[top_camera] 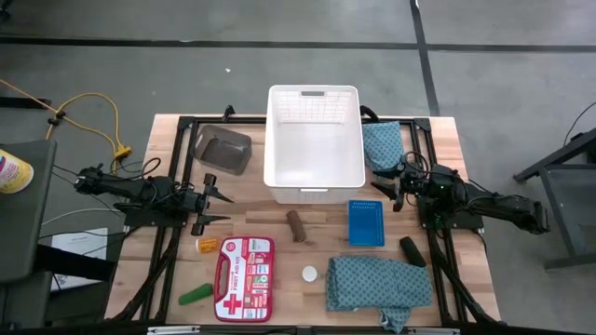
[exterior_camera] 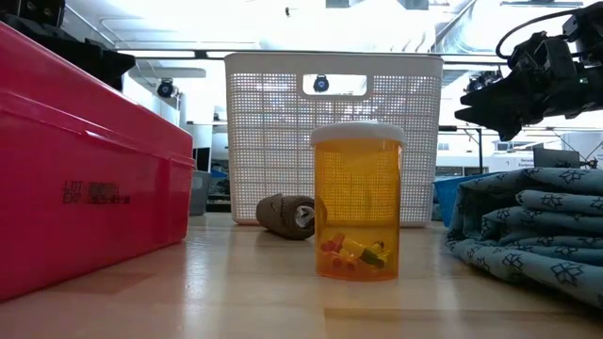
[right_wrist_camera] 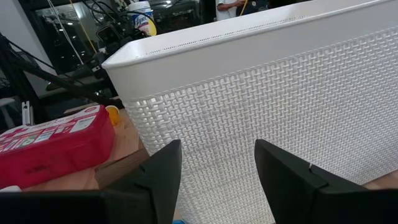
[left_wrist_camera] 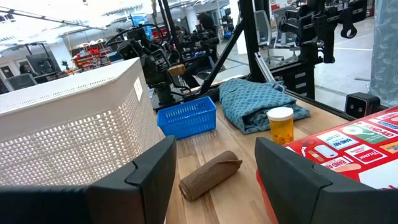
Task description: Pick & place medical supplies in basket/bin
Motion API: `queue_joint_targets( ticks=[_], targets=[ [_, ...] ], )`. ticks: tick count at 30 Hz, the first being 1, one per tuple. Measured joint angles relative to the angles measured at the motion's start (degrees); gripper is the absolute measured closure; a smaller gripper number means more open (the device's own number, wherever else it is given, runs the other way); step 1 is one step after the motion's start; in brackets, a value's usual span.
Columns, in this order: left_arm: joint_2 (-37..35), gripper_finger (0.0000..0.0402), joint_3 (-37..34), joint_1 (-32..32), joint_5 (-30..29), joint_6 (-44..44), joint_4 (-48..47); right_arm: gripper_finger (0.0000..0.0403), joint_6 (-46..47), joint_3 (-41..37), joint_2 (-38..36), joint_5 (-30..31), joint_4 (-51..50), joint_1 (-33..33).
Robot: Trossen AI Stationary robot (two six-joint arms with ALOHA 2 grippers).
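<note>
The white latticed basket (top_camera: 315,140) stands at the far middle, with the small dark grey bin (top_camera: 223,149) to its left. One teal cloth (top_camera: 382,144) lies right of the basket, another (top_camera: 377,284) near the front right. A brown roll (top_camera: 296,225) lies mid-table and a black roll (top_camera: 413,251) to the right. An orange bottle with a white cap (exterior_camera: 358,202) stands upright near the front, another orange bottle (top_camera: 207,246) lies at the left, and a green piece (top_camera: 196,295) is at the front left. My left gripper (top_camera: 226,207) and right gripper (top_camera: 384,194) hover open, level and empty on either side of the basket.
A red first-aid case (top_camera: 244,265) lies at the front, left of centre. A flat blue tray (top_camera: 366,223) sits between the brown roll and the black roll. A black frame runs along the table's sides under both arms.
</note>
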Motion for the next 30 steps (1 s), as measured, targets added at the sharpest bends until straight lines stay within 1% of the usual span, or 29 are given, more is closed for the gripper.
queue_joint_targets(
  ticks=[11, 16, 18, 22, 26, 30],
  targets=[
    [0.0, 0.019, 0.0, 0.0, 0.0, 0.1, 1.3, 0.0211, 0.0, 0.0, 0.0, 0.0, 0.0, 0.0],
    [0.0, 0.019, 0.0, 0.0, 0.0, -0.8, 1.4, 0.0211, 0.0, 0.0, 0.0, 0.0, 0.0, 0.0],
    [0.0, 0.019, 0.0, 0.0, 0.0, -2.7, 1.6, 0.0211, 0.0, 0.0, 0.0, 0.0, 0.0, 0.0],
    [0.0, 0.019, 1.1, 0.0, -0.6, -5.9, 1.5, 0.0211, 0.0, 0.0, 0.0, 0.0, 0.0, 0.0],
    [0.0, 0.019, 2.8, 0.0, -0.8, -5.1, 1.5, 0.0211, 0.0, 0.0, 0.0, 0.0, 0.0, 0.0],
    [0.1, 0.019, 4.4, 0.0, -2.3, -5.4, 1.5, 0.0211, 0.0, 0.0, 0.0, 0.0, 0.0, 0.0]
  ],
)
